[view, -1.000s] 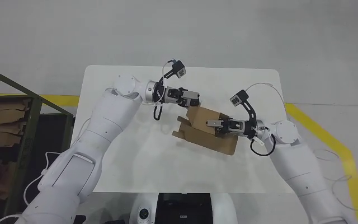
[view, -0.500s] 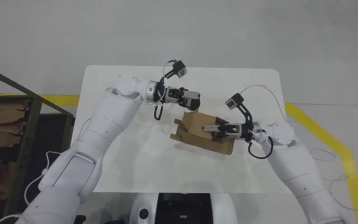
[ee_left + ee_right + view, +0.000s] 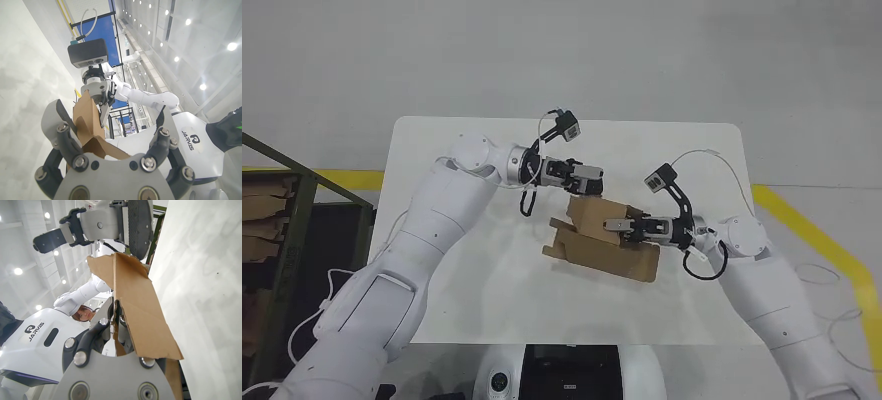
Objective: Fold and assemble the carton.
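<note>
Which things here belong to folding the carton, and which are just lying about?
Job: carton; left gripper, jaws open at its flap; right gripper, jaws shut on it; table.
Lying about: flat cardboard stack beside the table; yellow floor line.

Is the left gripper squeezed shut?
No, the left gripper is wide open, with the carton just in front of it.

Your carton (image 3: 607, 240) is plain brown, the surface (image 3: 472, 290) white. Your left end effector (image 3: 594, 183) and right end effector (image 3: 620, 227) are grey, their pads (image 3: 139, 228) black and dimpled.
</note>
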Tool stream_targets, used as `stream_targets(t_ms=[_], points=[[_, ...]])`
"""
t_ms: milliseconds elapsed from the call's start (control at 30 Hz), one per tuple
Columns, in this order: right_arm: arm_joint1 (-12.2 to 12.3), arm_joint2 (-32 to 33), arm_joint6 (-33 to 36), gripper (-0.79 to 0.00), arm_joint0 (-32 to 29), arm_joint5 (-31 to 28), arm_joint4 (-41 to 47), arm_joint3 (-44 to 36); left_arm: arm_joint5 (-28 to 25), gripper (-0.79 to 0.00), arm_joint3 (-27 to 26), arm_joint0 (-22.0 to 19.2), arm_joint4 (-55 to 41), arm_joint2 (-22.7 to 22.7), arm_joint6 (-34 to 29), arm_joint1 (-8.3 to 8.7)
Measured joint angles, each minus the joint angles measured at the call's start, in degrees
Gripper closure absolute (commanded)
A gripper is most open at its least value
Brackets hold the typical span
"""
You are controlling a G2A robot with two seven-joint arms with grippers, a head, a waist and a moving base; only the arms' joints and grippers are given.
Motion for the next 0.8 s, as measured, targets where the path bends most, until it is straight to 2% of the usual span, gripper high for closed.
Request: stream_targets(t_ms=[133, 333, 800], points=[[0.3, 1.7, -0.4, 0.000, -0.3, -0.4, -0.1, 0.5, -0.3, -0.785, 0.6, 0.4, 0.4, -1.4, 0.3, 0.48], [0.7, 3.7, -1.8, 0.000, -0.8, -0.5, -1.2, 0.9, 0.4, -0.785, -1.9, 1.7, 1.2, -2.5, 0.5, 1.05], [1.0, 5.9, -7.0, 0.000, -1.8, -0.6, -2.8, 2.4, 1.4, -0.785, -4.3, 2.6, 1.8, -2.2, 0.9, 1.05]])
